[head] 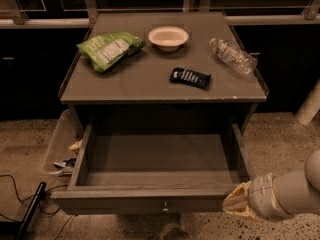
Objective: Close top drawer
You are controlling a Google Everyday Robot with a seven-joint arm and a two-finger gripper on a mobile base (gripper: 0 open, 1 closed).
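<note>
The top drawer [160,156] of the grey cabinet is pulled far out and its deep boxy inside is empty. Its flat front [135,204] runs along the bottom of the view with a small round knob [164,207] at centre. My gripper [237,205] comes in from the lower right on a pale arm and sits at the right end of the drawer front, touching or very close to it.
On the cabinet top [150,84] lie a green chip bag [107,49], a white bowl [168,37], a dark snack bar [190,77] and a plastic bottle [232,55]. A clear bin [62,144] with small items stands at the left. Cables [20,204] lie on the floor.
</note>
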